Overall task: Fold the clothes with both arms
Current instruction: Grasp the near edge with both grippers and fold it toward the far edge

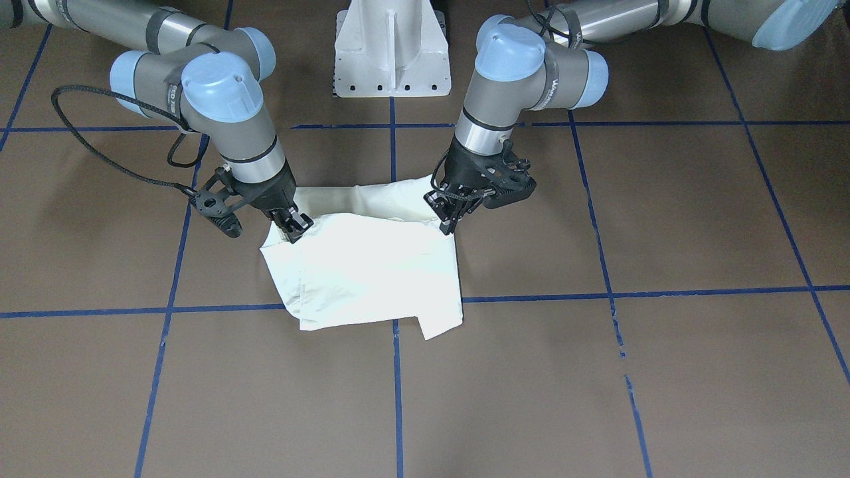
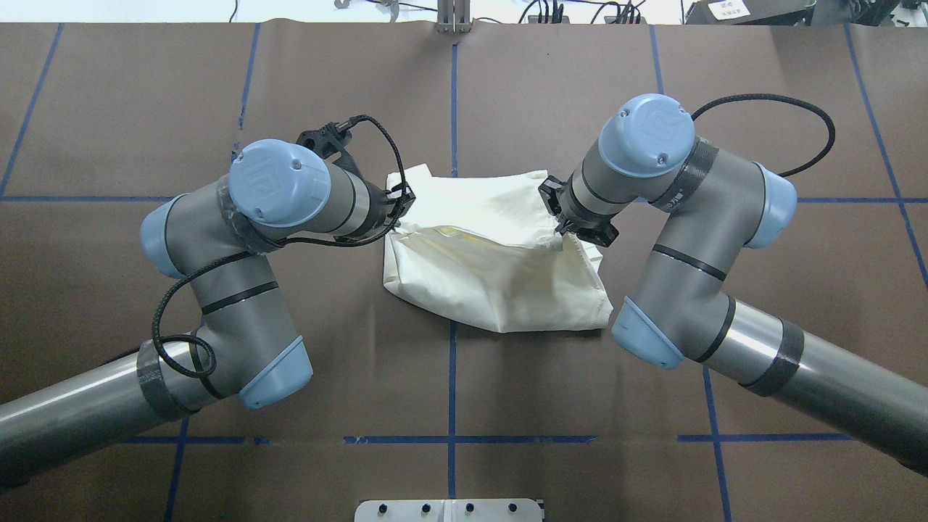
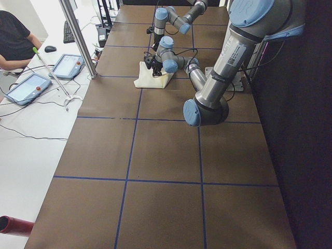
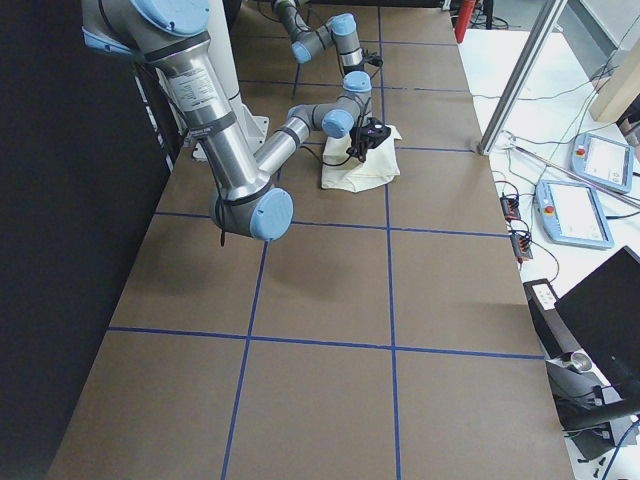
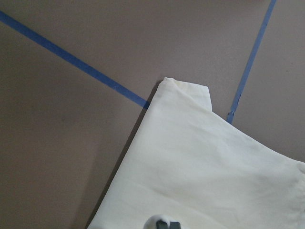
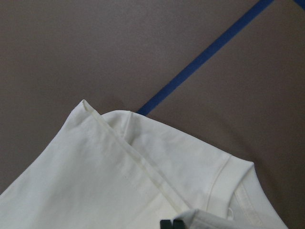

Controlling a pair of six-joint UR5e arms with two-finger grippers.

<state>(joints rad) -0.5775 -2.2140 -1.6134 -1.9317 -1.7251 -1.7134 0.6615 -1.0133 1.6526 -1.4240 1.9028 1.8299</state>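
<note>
My left fingers (image 1: 447,224) are pressed together on the shirt (image 1: 372,272), pinching the left end of a raised edge. My right fingers (image 1: 294,228) are clamped the same way on the other end of that edge. Between the 2 grips the held layer stands off the desk (image 1: 664,372) as a white band running from one set of tips to the other. From there it slopes down and away from me. More of the shirt lies flat on my side of the grips.

The whole thing makes a rough rectangle, plain cream side up. 1 narrow flap sticks out at the far corner on my left.

From my left wrist, cloth spreads out from the tips to a folded corner that touches a blue tape line (image 5: 71,59). From my right wrist, a stitched hem runs diagonally across the cloth, and a seamed band sits just beside the tips.

The shirt lies over a crossing of tape lines, out in front of the white pedestal (image 1: 392,53). My left arm (image 2: 239,304) and right arm (image 2: 681,290) bend in toward it from either side.
</note>
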